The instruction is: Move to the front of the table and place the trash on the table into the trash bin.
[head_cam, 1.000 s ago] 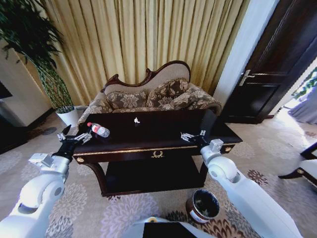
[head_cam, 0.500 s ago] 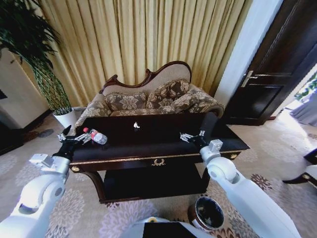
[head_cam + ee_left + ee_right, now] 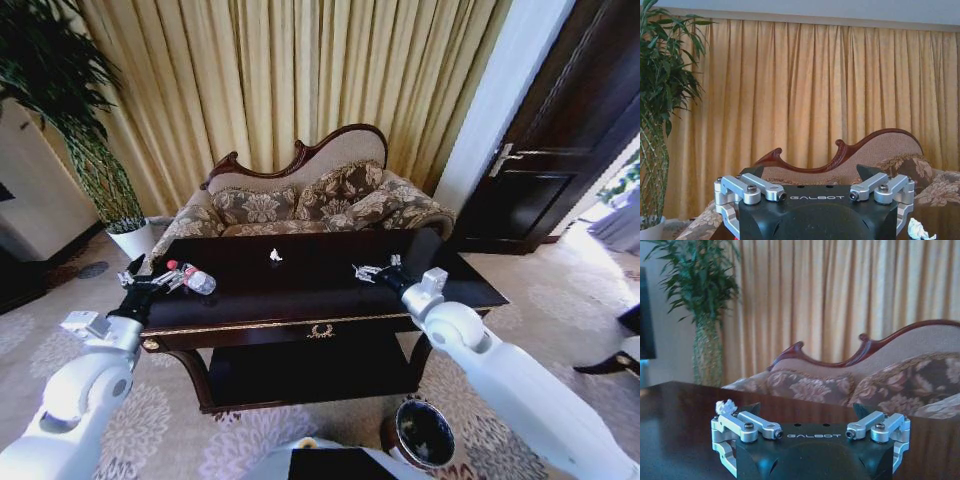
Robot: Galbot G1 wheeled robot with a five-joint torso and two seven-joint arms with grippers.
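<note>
Facing the table, both arms reach over it: left gripper spread beside the bottle, right gripper spread, with the bin below.

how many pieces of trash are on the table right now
2: a plastic bottle at the table's left end by the left gripper, and a white crumpled scrap near the back edge. More scraps may be hidden.
</note>
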